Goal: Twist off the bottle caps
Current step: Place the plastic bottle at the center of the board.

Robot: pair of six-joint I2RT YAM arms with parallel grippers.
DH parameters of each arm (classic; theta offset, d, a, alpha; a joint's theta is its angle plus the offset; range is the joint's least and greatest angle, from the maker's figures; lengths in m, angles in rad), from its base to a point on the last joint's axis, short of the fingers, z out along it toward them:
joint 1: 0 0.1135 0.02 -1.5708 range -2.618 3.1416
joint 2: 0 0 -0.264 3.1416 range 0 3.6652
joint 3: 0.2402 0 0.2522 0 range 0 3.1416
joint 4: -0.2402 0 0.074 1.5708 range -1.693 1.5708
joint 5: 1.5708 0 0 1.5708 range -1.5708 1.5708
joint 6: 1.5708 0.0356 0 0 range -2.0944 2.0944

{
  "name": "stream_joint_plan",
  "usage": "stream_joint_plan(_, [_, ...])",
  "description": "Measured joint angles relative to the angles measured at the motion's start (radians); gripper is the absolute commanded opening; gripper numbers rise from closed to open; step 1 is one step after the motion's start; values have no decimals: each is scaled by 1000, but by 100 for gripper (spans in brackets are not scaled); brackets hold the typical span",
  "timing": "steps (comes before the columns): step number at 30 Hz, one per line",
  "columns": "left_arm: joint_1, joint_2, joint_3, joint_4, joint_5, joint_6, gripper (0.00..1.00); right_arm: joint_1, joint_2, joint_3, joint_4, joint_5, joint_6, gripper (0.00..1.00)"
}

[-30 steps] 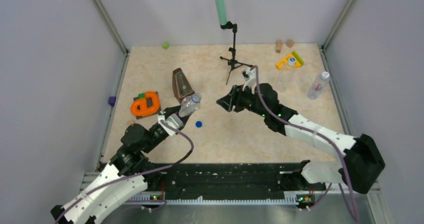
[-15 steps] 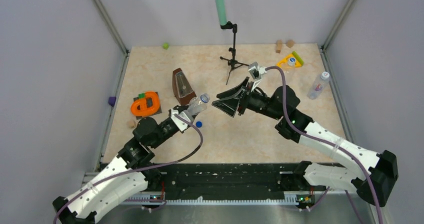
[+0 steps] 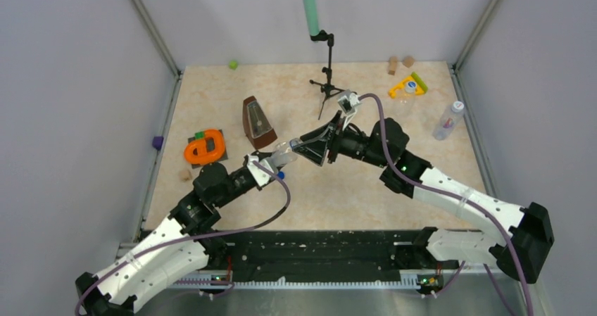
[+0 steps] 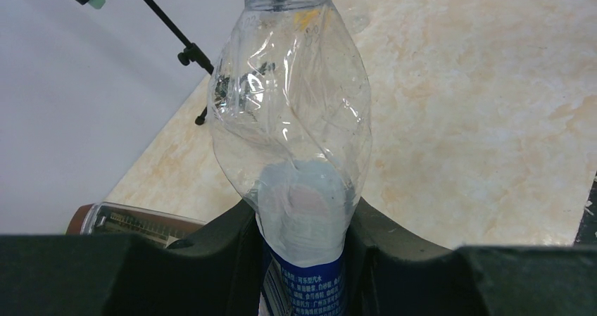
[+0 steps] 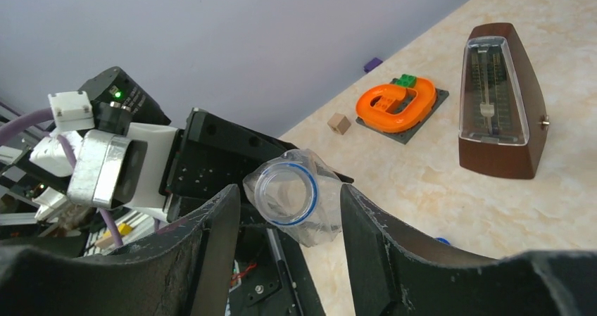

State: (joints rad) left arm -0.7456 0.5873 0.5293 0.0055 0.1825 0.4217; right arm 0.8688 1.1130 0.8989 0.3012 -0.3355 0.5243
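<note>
the bottle (image 4: 292, 119) is hanging above the table (image 3: 338, 196), tilting with its neck pointing away from the left arm towards the right one; its mouth is standing open and uncapped, a blue ring showing round the rim; the left gripper (image 4: 299, 256) is clenching it low on the body, at the top of the blue label, and the clear wall is buckling inward there; the right gripper (image 5: 288, 207) is facing the mouth end-on, its jaws parted and straddling the neck with a gap on either side, grasping nothing; the blue cap (image 3: 280, 176) is lying on the table just beside the left gripper, partly hidden by it; the metronome (image 3: 256, 121) is standing upright just behind the bottle; the orange toy (image 3: 205, 148) is sitting farther left; well apart, near the right edge, a second bottle (image 3: 446, 122) is wearing its white cap (image 3: 457, 106).
</note>
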Motion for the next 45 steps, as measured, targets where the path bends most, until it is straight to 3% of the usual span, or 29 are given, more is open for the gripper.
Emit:
stream_joint_plan(4, [0,0,0,0,18,0,0,1,21,1,-3,-6,-1,46])
stream_joint_plan(6, [1,3,0,-5,27,0,0,4,35,7,-3,-17,-4,33])
stream_joint_plan(11, [6,18,2,-6,40,-3,0,10,53,33,-24,-23,-25,12])
stream_joint_plan(13, [6,18,2,-6,37,-4,5,10,53,33,-24,-22,-30,3])
stream_joint_plan(18, [6,17,2,-5,33,-5,37,10,53,33,-26,-21,-36,0])
stream_joint_plan(19, [6,17,2,-3,33,-5,56,10,53,33,-26,-21,-38,0])
stream_joint_plan(20, [6,18,2,-2,32,-6,92,10,53,33,-26,-21,-39,0])
stream_joint_plan(21, [6,18,2,-3,29,-9,98,10,53,33,-25,-18,-43,0])
stream_joint_plan(28, [6,39,2,16,14,-13,99,13,54,34,-86,25,-68,0])
stream_joint_plan(34, [6,28,2,16,-54,-18,99,13,75,97,-203,177,-116,0])
stream_joint_plan(40, [5,10,4,26,-289,-183,99,14,190,282,-357,342,-194,0])
stream_joint_plan(45, [6,62,99,-90,-497,-373,99,2,315,421,-454,436,-247,0])
